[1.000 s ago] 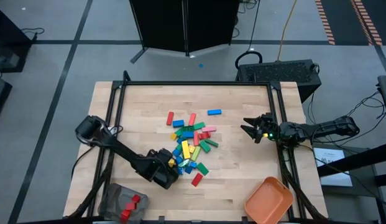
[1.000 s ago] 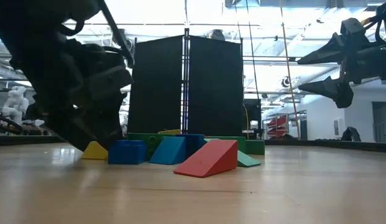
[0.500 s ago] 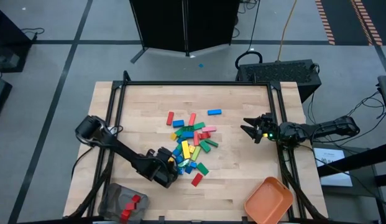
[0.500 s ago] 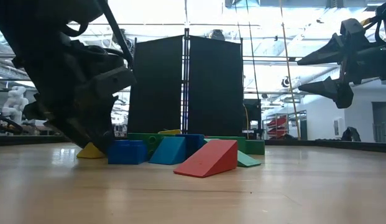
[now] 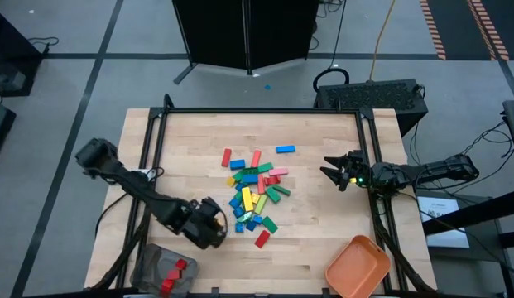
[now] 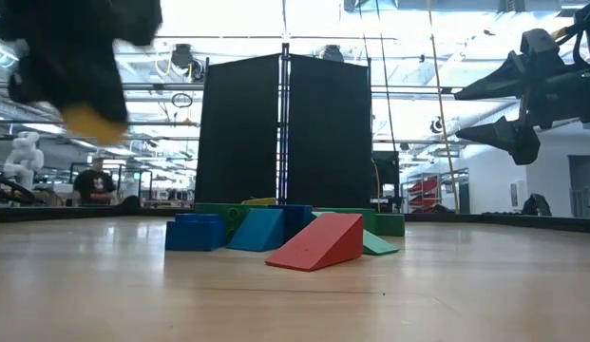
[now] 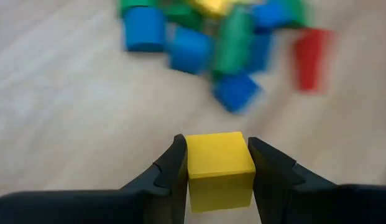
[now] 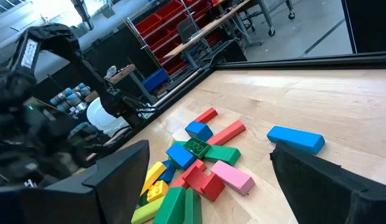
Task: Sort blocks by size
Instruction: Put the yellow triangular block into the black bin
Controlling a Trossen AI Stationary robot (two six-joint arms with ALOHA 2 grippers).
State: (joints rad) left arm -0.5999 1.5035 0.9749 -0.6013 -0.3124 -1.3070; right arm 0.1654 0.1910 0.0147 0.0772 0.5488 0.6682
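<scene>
Yellow short block sits pinched in the left gripper, lifted clear of the table, just off the pile of blocks. The grey container lies close beside it. Right gripper waits, spread open, far side.

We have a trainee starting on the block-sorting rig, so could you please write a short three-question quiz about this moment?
1. True or false: the left gripper is empty.
2. The right gripper is: A) shut on a block, B) open above the table's right side, C) inside the orange tray.
3. Fill in: red blocks already lie in the ____ container.

Key: 1 false, it holds a yellow block; 2 B; 3 grey.
</scene>
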